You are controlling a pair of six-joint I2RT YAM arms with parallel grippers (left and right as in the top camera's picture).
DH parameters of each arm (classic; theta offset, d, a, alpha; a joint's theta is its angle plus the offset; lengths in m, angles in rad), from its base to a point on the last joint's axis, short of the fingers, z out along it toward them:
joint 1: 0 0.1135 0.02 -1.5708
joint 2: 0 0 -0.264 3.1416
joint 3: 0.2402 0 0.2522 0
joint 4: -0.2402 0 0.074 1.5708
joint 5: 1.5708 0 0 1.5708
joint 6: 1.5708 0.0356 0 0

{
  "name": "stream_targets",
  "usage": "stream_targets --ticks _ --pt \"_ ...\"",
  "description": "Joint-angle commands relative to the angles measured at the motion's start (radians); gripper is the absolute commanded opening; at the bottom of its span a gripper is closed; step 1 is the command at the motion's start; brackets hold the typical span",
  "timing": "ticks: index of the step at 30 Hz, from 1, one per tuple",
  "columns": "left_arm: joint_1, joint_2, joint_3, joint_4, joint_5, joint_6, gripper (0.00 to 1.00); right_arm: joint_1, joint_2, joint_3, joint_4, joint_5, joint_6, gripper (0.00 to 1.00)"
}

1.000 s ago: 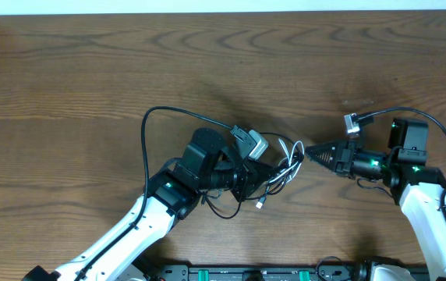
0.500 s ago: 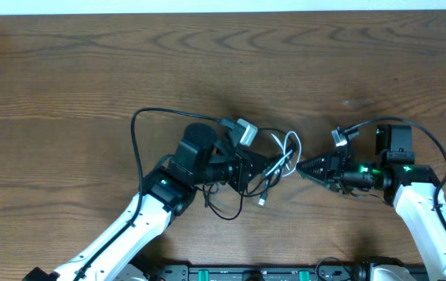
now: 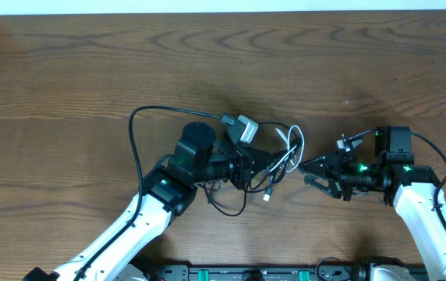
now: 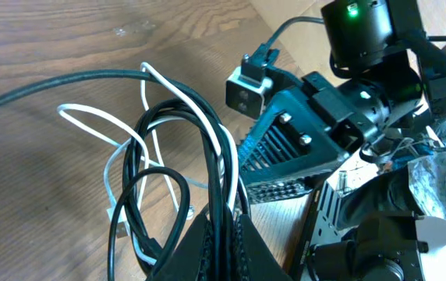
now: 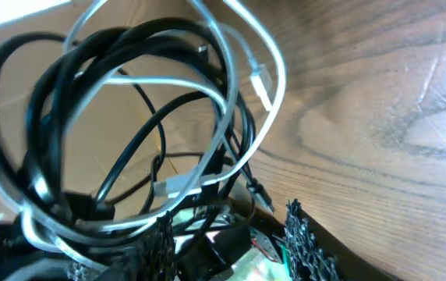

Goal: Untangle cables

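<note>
- Wood-grain table (image 3: 90,70) carries both arms, and the tangled cables (image 3: 284,156) sit near its middle, between the two grippers.
- The left gripper (image 3: 272,165) reaches in from the left and is clamped tight on the cables.
- In the left wrist view, its fingers (image 4: 207,250) pinch several black strands and a white one together at the bottom edge.
- From that pinch the cables (image 4: 172,164) fan out in overlapping loops, black ones crossing each other with the white cord (image 4: 90,121) threading through them.
- From overhead, the white cord (image 3: 289,139) bulges out on the far side of the bundle.
- In the right wrist view, the white cord runs over the black loops and ends in a small white plug (image 5: 262,82) at the bundle's right side.
- A slack black loop (image 3: 231,204) hangs in the air under the left wrist, with a small plug end (image 3: 267,197) just beside it.
- The right gripper (image 3: 307,172) faces the bundle from the right with its jaws partly apart, tips just beside the cables, and nothing pinched between them.
- In the right wrist view, its fingers (image 5: 157,254) stand at the bottom edge, and the cables (image 5: 122,117) fill the view right ahead.
- Whether those tips touch a strand cannot be told.
- In the left wrist view, the right gripper (image 4: 248,170) shows behind the loops with its ribbed pads showing.
</note>
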Motion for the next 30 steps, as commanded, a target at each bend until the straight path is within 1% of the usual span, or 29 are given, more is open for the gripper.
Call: stream_targets --ticks 1,6,8,10,14,17,22,24,25,27,30 --pt "-0.006 -0.005 0.008 0.012 0.024 -0.008 0.08 0.009 -0.012 0.005 0.004 0.056 0.113 0.44" --pt "-0.006 -0.005 0.008 0.016 0.043 -0.009 0.07 0.009 -0.012 0.005 0.059 0.058 0.187 0.44" --pt "-0.006 -0.005 0.008 0.016 0.043 -0.008 0.08 0.015 -0.012 0.005 0.076 0.056 0.221 0.42" --pt "-0.006 -0.005 0.008 0.019 0.043 -0.009 0.08 0.035 -0.012 0.005 0.094 0.056 0.243 0.41" --pt "-0.006 -0.005 0.008 0.03 0.043 -0.009 0.08 0.092 -0.012 0.005 0.115 0.06 0.286 0.41" --pt "-0.006 -0.005 0.008 0.043 0.043 -0.01 0.07 0.119 -0.012 0.005 0.121 0.1 0.303 0.34" --pt "-0.006 -0.005 0.008 0.048 0.067 -0.01 0.08 0.126 -0.012 0.005 0.12 0.15 0.293 0.18" --pt "-0.006 -0.005 0.008 0.061 0.103 -0.01 0.08 0.126 -0.012 0.005 0.12 0.15 0.293 0.18" --pt "-0.006 -0.005 0.008 0.07 0.123 -0.01 0.07 0.126 -0.012 0.005 0.12 0.15 0.293 0.21" --pt "-0.006 -0.005 0.008 0.079 0.134 -0.01 0.08 0.126 -0.012 0.005 0.12 0.149 0.299 0.31" --pt "-0.006 -0.005 0.008 0.079 0.133 -0.01 0.08 0.126 -0.012 0.005 0.12 0.149 0.31 0.38"
